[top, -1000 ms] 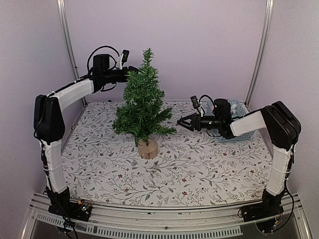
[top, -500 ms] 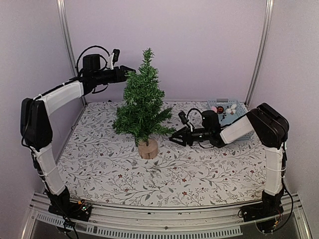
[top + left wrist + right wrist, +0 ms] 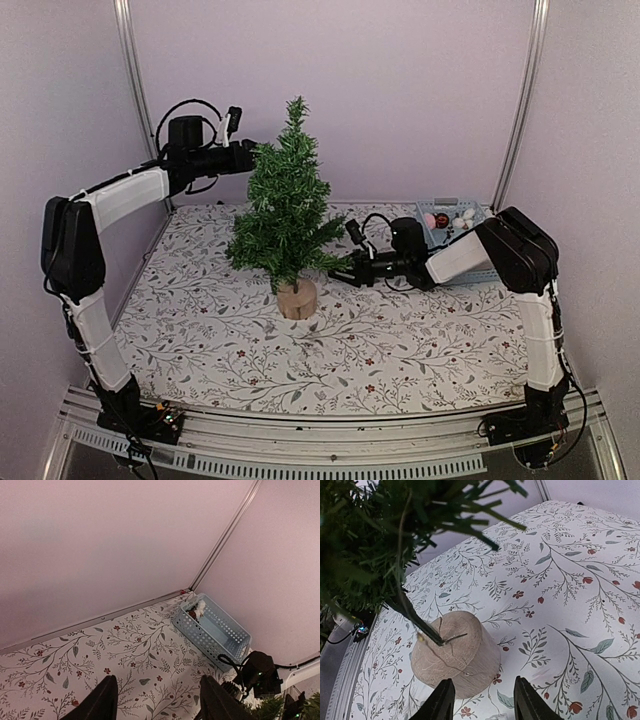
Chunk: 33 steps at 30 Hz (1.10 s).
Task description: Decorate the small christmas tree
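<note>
The small christmas tree (image 3: pixel 285 200) stands upright at mid-table on its pale wooden stump (image 3: pixel 297 298). My left gripper (image 3: pixel 257 153) is held high against the tree's upper left side. In the left wrist view it (image 3: pixel 159 700) is open, with only the tablecloth between its fingers (image 3: pixel 105 700). My right gripper (image 3: pixel 338 272) reaches in low from the right, under the lowest branches. In the right wrist view it (image 3: pixel 484 702) is open and empty, and the stump (image 3: pixel 455 652) lies just ahead of it, a little to the left. No ornaments show on the tree.
A pale blue perforated basket (image 3: pixel 478 216) sits at the back right with a red ball (image 3: pixel 441 220) and white ornaments (image 3: pixel 465 214) inside. The basket (image 3: pixel 212 630) also appears in the left wrist view. Walls close in the back and both sides.
My right arm has stretched leftward from beside the basket to the foot of the tree, and its jaws have narrowed. The left arm drew back slightly and is still moving slowly.
</note>
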Each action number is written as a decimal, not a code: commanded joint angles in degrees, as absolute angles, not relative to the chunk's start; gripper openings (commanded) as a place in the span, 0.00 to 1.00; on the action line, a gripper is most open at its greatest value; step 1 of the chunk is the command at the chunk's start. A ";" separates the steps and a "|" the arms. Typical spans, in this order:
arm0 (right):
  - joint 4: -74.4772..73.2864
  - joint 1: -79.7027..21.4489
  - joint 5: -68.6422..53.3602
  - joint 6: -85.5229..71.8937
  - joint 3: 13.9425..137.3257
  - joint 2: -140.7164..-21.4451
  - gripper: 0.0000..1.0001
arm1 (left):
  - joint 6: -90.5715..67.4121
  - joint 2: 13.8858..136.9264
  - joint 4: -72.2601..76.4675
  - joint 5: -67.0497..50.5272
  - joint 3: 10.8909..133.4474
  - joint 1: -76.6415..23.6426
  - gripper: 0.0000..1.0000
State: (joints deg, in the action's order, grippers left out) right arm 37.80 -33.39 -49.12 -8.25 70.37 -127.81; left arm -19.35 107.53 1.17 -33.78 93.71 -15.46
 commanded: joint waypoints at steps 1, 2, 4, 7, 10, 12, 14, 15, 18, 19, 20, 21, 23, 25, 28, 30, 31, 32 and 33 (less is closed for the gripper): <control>37.89 -33.83 -53.11 -8.75 72.21 -130.11 0.43 | -19.43 106.24 2.72 -34.33 92.99 -14.89 0.57; 37.84 -33.88 -53.81 -8.78 72.36 -130.36 0.43 | -19.48 106.26 2.72 -34.43 92.99 -14.94 0.57; 37.59 -34.12 -54.46 -8.90 72.63 -130.72 0.43 | -19.42 106.34 2.77 -34.47 92.99 -14.93 0.57; 37.20 -34.37 -54.66 -8.95 73.06 -131.43 0.43 | -19.38 106.48 2.77 -34.45 92.90 -14.90 0.57; 36.00 -34.59 -54.26 -9.14 74.23 -132.15 0.41 | -19.51 106.43 2.72 -34.37 92.74 -14.85 0.57; 34.49 -34.69 -54.02 -9.14 75.26 -132.88 0.39 | -19.52 106.28 2.72 -34.34 92.58 -14.70 0.57; 33.98 -34.72 -53.99 -9.10 75.81 -133.37 0.35 | -19.59 106.13 2.80 -34.24 92.34 -14.67 0.57; 33.94 -34.71 -53.78 -9.14 75.89 -133.49 0.33 | -19.59 106.00 2.81 -34.25 92.25 -14.67 0.57; 33.28 -34.72 -53.00 -9.27 76.11 -133.51 0.24 | -19.58 105.93 2.88 -34.23 92.04 -14.51 0.57; 33.07 -34.73 -52.55 -9.23 76.04 -133.38 0.18 | -19.62 105.87 2.90 -34.27 91.96 -14.46 0.57; 32.80 -34.71 -51.94 -9.19 75.88 -133.14 0.12 | -19.60 105.87 2.98 -34.28 91.94 -14.40 0.57; 32.60 -34.76 -51.29 -9.11 75.62 -132.89 0.07 | -19.69 105.86 3.05 -34.26 91.86 -14.35 0.57; 32.36 -34.67 -49.31 -8.82 74.74 -131.74 0.00 | -19.98 105.86 3.28 -34.43 91.72 -14.25 0.57; 32.39 -34.56 -48.10 -8.32 73.25 -130.30 0.00 | -20.19 105.92 3.53 -34.53 91.52 -14.23 0.57; 32.57 -33.93 -46.26 -7.97 71.27 -127.27 0.00 | -20.48 105.66 4.05 -34.60 90.91 -14.24 0.57; 32.76 -33.01 -45.45 -8.27 69.98 -125.23 0.00 | -20.58 105.40 4.42 -34.55 90.31 -14.15 0.57; 33.04 -32.47 -45.18 -8.51 69.29 -124.25 0.00 | -20.66 105.24 4.60 -34.46 90.01 -14.15 0.57; 33.38 -31.87 -44.86 -8.87 68.59 -123.55 0.00 | -20.65 105.07 4.77 -34.32 89.72 -14.15 0.57; 33.80 -31.30 -44.52 -9.14 67.87 -122.37 0.00 | -20.73 104.91 4.94 -34.24 89.47 -14.11 0.57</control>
State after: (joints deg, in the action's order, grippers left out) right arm 32.29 -33.61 -47.22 -8.95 70.11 -128.35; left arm -20.21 107.33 2.76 -34.00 90.83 -14.70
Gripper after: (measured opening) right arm 0.009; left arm 0.571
